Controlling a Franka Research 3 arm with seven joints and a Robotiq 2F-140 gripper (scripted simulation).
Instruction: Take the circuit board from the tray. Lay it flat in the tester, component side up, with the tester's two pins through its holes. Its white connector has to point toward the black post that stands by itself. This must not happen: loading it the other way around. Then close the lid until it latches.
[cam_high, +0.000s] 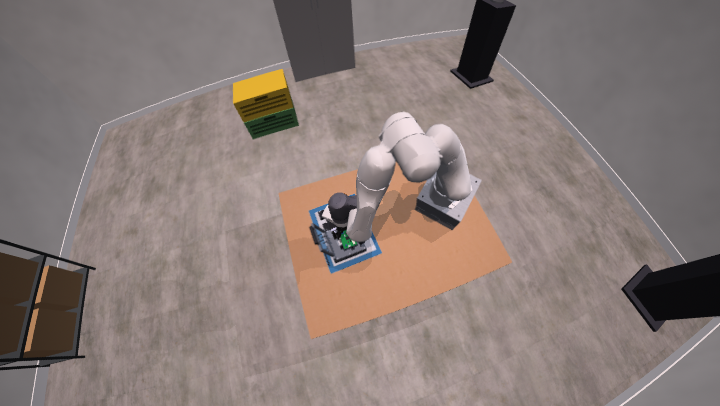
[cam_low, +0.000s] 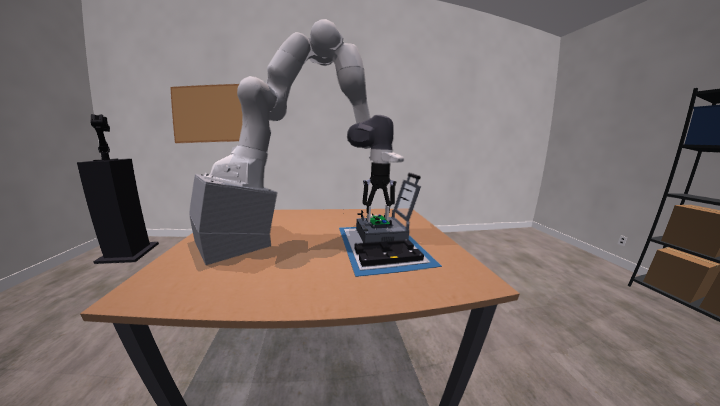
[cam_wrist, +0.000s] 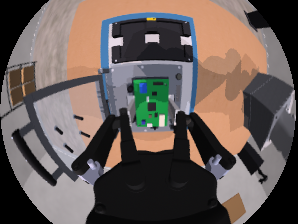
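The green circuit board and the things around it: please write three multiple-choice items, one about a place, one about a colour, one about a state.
1. Where is the circuit board?
A) In the black tray
B) Over the tester's grey base
C) On the bare wood

2. Which colour borders the mat under the tester?
A) Blue
B) Red
C) Yellow

3. How is the tester's lid?
A) Closed over the board
B) Lying on the floor
C) Raised open

Right letters:
1: B, the wrist view shows the board over the grey base, with the tray apart.
2: A, the exterior view shows a blue rim on the mat.
3: C, the exterior view shows the lid standing up beside the gripper.
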